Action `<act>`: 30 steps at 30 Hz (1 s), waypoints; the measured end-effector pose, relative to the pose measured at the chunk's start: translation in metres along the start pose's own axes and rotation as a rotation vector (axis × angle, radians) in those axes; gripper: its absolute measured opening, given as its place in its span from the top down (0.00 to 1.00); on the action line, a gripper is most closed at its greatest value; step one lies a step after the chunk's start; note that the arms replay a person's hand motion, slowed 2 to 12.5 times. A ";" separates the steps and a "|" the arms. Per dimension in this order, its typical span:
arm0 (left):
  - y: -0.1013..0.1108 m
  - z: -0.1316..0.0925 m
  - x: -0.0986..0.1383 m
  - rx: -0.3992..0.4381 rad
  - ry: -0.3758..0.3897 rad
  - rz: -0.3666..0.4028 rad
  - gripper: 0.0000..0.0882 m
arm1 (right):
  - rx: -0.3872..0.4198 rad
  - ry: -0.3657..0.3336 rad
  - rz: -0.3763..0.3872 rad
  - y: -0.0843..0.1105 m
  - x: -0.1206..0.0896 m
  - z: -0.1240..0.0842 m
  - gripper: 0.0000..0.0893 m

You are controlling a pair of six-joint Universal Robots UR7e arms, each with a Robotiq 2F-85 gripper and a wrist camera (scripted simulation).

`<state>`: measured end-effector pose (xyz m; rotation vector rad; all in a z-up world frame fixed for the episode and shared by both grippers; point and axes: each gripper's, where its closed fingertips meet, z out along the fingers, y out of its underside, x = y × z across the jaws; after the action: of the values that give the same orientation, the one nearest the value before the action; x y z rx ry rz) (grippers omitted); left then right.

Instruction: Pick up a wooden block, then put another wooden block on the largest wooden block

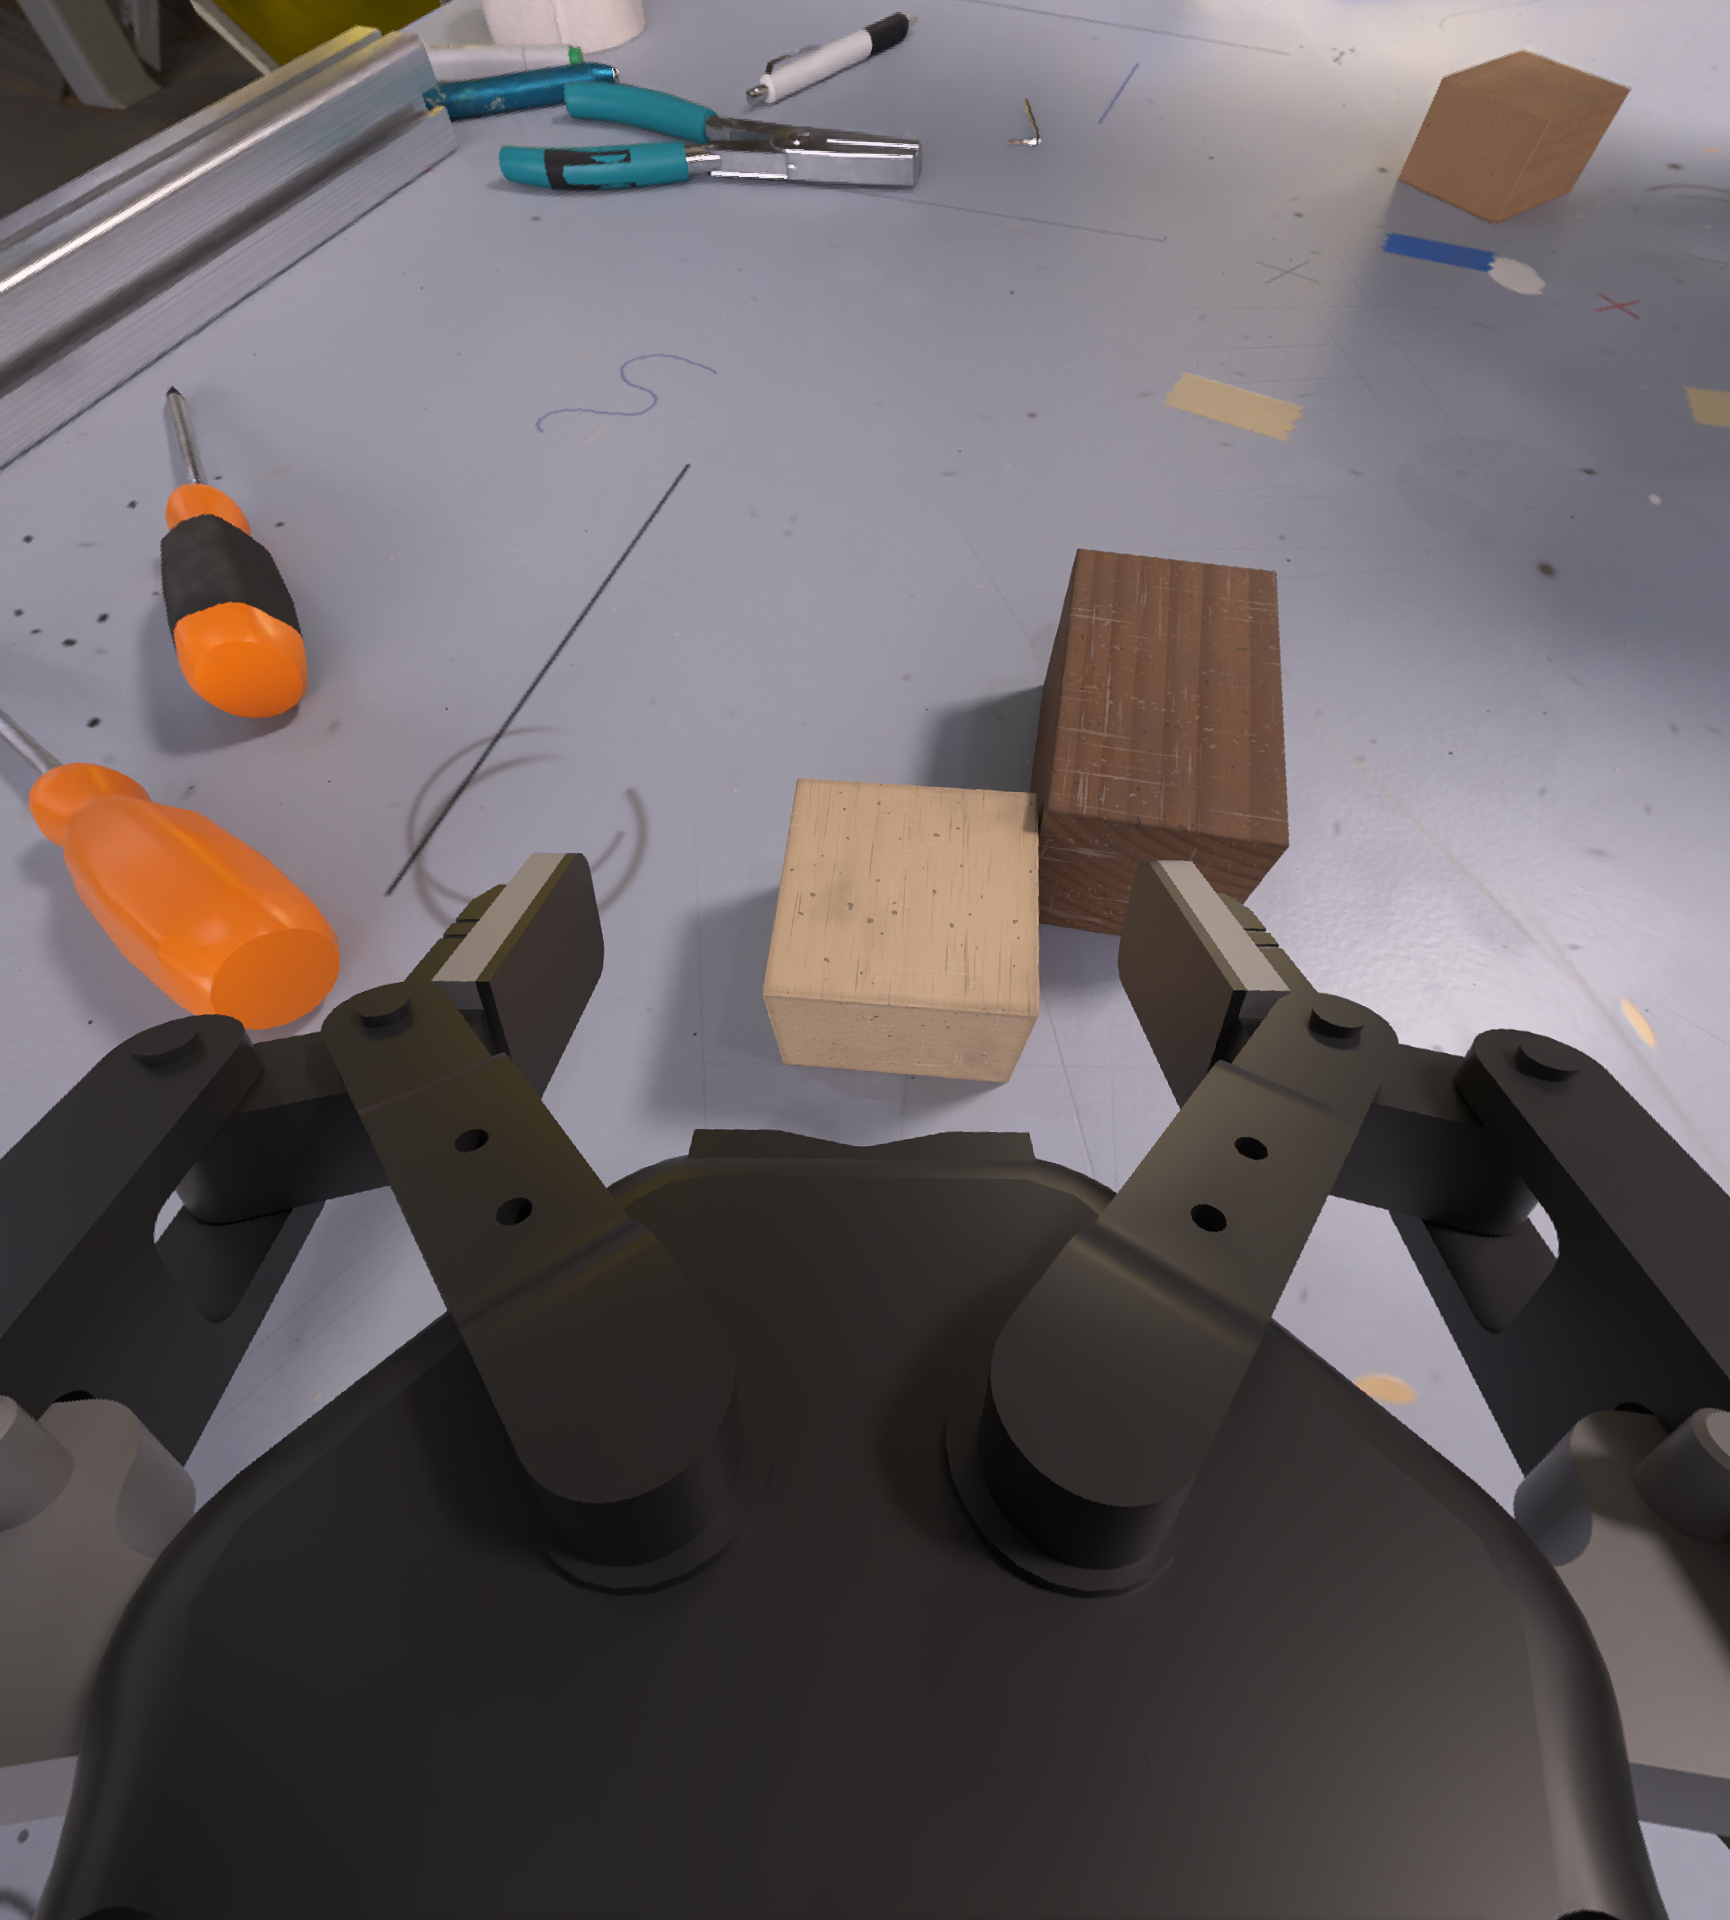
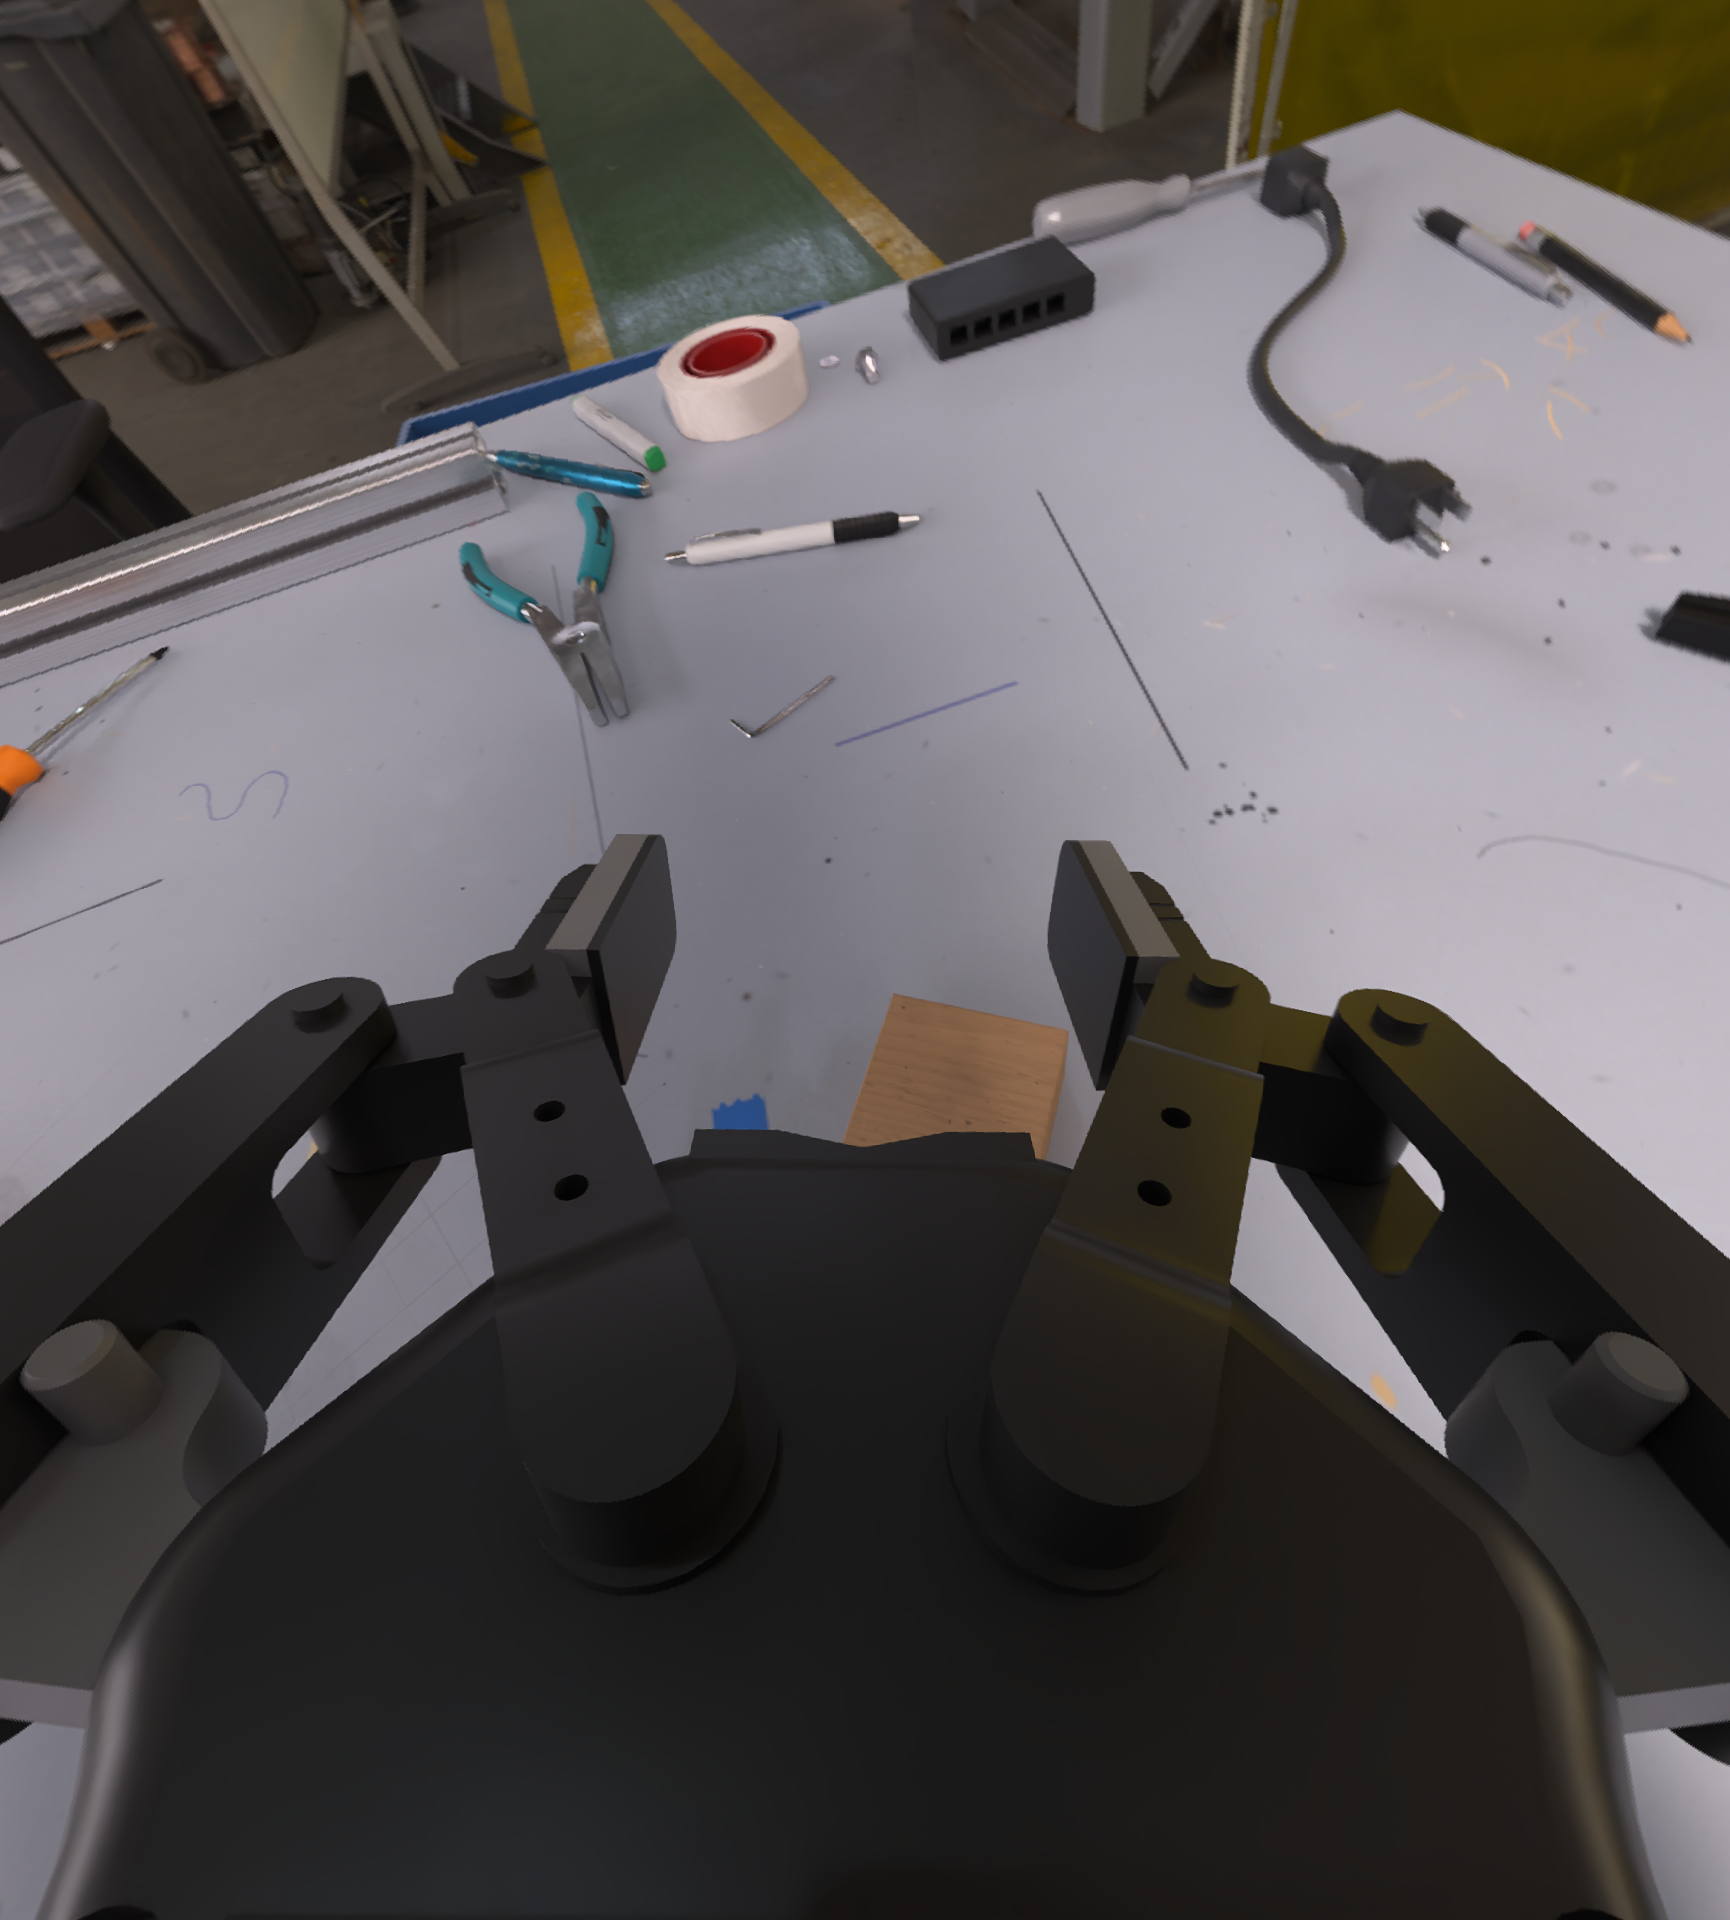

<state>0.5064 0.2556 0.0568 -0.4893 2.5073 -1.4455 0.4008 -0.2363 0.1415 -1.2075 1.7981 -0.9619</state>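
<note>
In the left wrist view a pale wooden block (image 1: 902, 925) lies on the grey table, touching a longer dark brown wooden block (image 1: 1162, 727) behind it to the right. A light brown wooden block (image 1: 1510, 135) stands far off at the top right. My left gripper (image 1: 866, 925) is open and empty, with the pale block between its fingers, closer to the right one. In the right wrist view my right gripper (image 2: 861, 935) is open and empty above the table. The light brown block (image 2: 960, 1075) shows just below it, partly hidden by the gripper body.
Two orange screwdrivers (image 1: 175, 883) (image 1: 227, 592) lie left of the blocks. Teal pliers (image 1: 705, 145), pens (image 1: 830, 57) and an aluminium rail (image 1: 144, 260) lie at the far left. A tape roll (image 2: 731, 376), black box (image 2: 1001, 296), power cable (image 2: 1328, 395) and pencil (image 2: 1609, 281) lie farther back.
</note>
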 end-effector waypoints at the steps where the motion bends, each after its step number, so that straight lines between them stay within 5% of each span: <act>1: 0.000 0.000 0.000 -0.001 0.001 0.003 0.03 | -0.007 0.009 0.014 0.003 0.003 0.001 0.26; 16: 0.007 0.004 0.004 -0.035 0.031 0.039 0.03 | -0.253 0.115 0.141 0.069 0.022 0.033 0.06; 30: 0.016 0.010 0.007 -0.075 0.046 0.065 0.03 | -0.411 0.180 0.144 0.099 0.016 0.056 0.04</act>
<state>0.5004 0.2526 0.0384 -0.3872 2.5960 -1.3579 0.4084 -0.2343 0.0263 -1.2406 2.2719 -0.6528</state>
